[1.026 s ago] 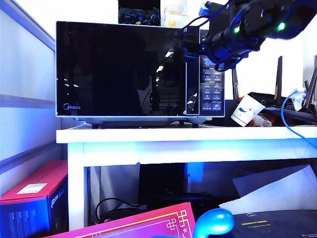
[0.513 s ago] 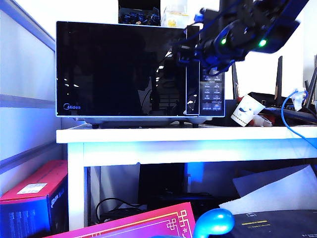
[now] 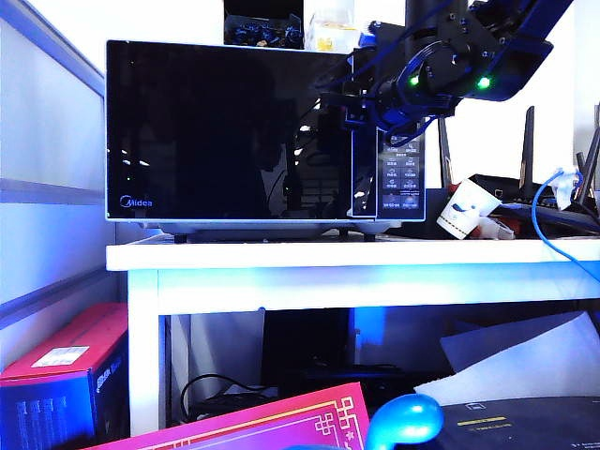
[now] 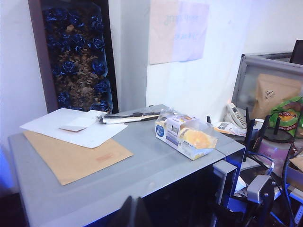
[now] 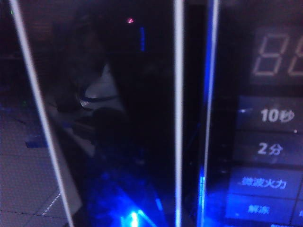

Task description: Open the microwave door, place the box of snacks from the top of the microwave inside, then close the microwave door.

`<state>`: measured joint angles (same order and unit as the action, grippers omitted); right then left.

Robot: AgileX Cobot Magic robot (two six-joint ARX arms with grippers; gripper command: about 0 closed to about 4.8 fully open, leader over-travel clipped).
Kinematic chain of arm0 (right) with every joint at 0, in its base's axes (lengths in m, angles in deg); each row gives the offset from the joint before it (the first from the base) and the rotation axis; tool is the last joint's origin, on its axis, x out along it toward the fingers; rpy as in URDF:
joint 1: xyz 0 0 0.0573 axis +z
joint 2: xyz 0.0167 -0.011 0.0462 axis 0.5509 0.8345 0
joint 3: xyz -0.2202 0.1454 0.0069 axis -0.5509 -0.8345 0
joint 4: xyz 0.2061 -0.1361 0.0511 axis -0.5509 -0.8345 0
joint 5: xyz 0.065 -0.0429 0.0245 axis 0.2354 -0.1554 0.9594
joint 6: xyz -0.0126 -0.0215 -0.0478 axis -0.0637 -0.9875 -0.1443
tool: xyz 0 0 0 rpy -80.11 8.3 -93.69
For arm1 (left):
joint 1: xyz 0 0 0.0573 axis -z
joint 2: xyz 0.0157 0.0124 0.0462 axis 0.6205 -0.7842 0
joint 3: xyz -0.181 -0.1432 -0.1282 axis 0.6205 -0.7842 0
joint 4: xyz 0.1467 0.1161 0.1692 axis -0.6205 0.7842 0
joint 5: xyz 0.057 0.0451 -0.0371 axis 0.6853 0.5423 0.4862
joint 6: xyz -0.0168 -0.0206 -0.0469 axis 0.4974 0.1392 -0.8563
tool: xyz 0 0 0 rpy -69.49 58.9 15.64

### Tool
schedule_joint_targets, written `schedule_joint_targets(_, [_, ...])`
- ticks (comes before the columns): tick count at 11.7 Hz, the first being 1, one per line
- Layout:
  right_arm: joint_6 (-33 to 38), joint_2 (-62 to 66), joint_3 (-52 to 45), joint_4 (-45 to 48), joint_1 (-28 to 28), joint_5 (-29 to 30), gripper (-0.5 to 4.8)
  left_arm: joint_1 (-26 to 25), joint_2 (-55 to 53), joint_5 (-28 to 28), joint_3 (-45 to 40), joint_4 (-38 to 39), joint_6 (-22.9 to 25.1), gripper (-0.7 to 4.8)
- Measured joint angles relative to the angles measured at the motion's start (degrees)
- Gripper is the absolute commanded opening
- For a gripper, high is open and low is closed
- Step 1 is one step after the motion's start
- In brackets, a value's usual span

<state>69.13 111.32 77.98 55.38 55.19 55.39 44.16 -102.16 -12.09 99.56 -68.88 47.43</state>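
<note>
The black microwave point(image 3: 234, 131) stands on a white table, and its mirror-glass microwave door point(image 3: 225, 141) looks closed. On top of it sits the box of snacks point(image 3: 330, 34), a clear tub with yellow and white contents point(image 4: 187, 137). My right gripper point(image 3: 349, 101) is right up against the door's handle strip point(image 3: 364, 150) beside the button panel point(image 3: 401, 173). Its fingers are lost against the dark glass. The right wrist view shows the dark door glass, the handle strip point(image 5: 193, 118) and the buttons point(image 5: 270, 149) at close range. My left gripper point(image 4: 134, 213) hovers over the microwave's front top edge with its tips together, well short of the snack box.
A brown envelope point(image 4: 78, 158) and white sheets point(image 4: 71, 125) lie on the microwave top. A dark box of blue roses point(image 3: 263, 28) stands behind them. A paper cup point(image 3: 469, 208) and cables crowd the table point(image 3: 356, 255) to the microwave's right. A red box point(image 3: 66, 361) sits below.
My right arm has pushed in toward the door's handle strip. The microwave, door and snack box have not moved.
</note>
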Motion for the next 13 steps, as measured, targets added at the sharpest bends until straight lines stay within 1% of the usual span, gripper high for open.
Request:
schedule_joint_targets(4, [0.0,-0.2,0.1,-0.8,0.2,0.0,1.71,0.0,0.0,0.0,0.0,0.0,0.0,-0.05])
schedule_joint_targets(5, [0.0,-3.7,0.2,-9.7,0.2,0.2,1.71,0.0,0.0,0.0,0.0,0.0,0.0,-0.05])
schedule_joint_targets(6, [0.2,-6.4,-0.4,-14.1,0.4,0.2,4.45,0.0,0.0,0.0,0.0,0.0,0.0,-0.05])
schedule_joint_targets(7, [0.7,-7.7,-0.3,-15.1,0.6,3.1,4.79,0.0,0.0,0.0,0.0,0.0,0.0,-0.05])
schedule_joint_targets(8, [0.9,-8.9,0.1,-14.9,0.4,4.9,4.79,0.0,0.0,0.0,0.0,0.0,0.0,-0.05])
schedule_joint_targets(10, [0.9,-10.6,0.2,-16.9,0.4,5.2,4.79,0.0,0.0,0.0,0.0,0.2,0.0,-0.05])
schedule_joint_targets(11, [0.0,-12.7,-0.1,-21.7,0.0,5.0,4.79,0.0,0.0,0.0,0.0,0.5,0.0,-0.05])
schedule_joint_targets(12, [-2.7,-15.5,-0.1,-22.3,-0.1,4.1,4.72,0.0,0.0,0.0,0.0,0.5,0.0,-0.05])
schedule_joint_targets(13, [-4.3,-17.0,0.0,-23.0,0.0,2.8,4.31,0.0,0.0,0.0,0.0,0.5,0.0,-0.05])
